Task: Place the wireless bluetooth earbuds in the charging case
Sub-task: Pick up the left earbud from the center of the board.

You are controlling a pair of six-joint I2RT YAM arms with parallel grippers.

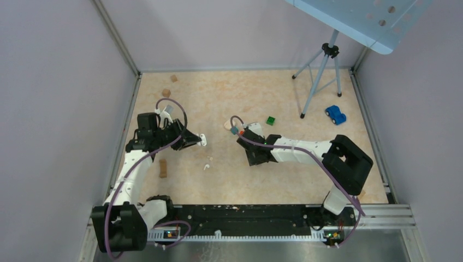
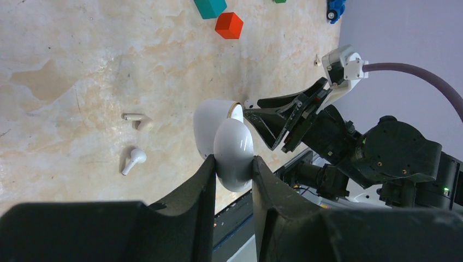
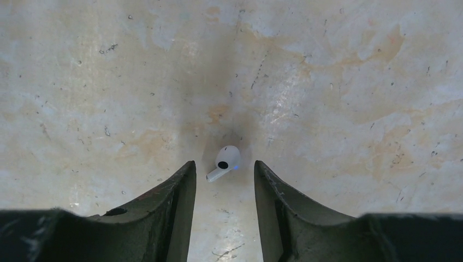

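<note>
One earbud [image 3: 226, 161] lies on the marbled table [image 3: 82, 82] between the fingers of the right gripper [image 3: 224, 165], which stand spread and touch it on neither side. The left gripper [image 2: 233, 159] is pinching one half of the white charging case [image 2: 233, 139], whose other half is hinged open. A second earbud [image 2: 132, 160] lies on the table just beside a small beige stick [image 2: 134, 117].

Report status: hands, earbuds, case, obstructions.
Left hand shut on open charging case. Right hand open, one earbud loose between its fingers. Other earbud on table. Nothing blocking.
</note>
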